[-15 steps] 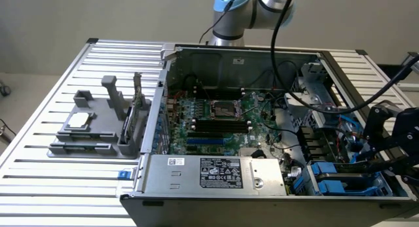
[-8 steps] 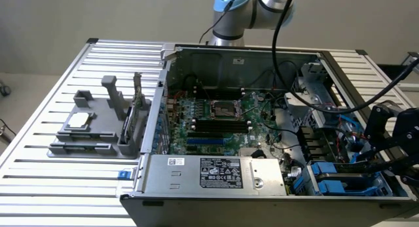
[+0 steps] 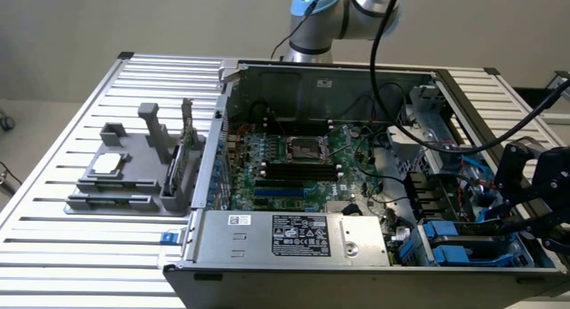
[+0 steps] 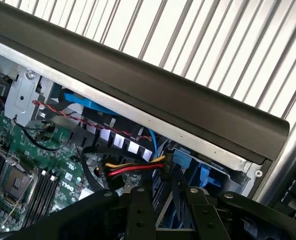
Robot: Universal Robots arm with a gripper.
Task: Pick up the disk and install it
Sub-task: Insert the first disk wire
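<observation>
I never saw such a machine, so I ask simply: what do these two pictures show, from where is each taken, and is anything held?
It is a robot arm with a gripper. One picture comes from a camera off the arm, the other from a camera on its wrist. On the slatted table stand an open computer case and a grey holder carrying a small chip. The gripper hangs near blue drive carriers inside the case. Whether it holds anything, I cannot tell.
</observation>
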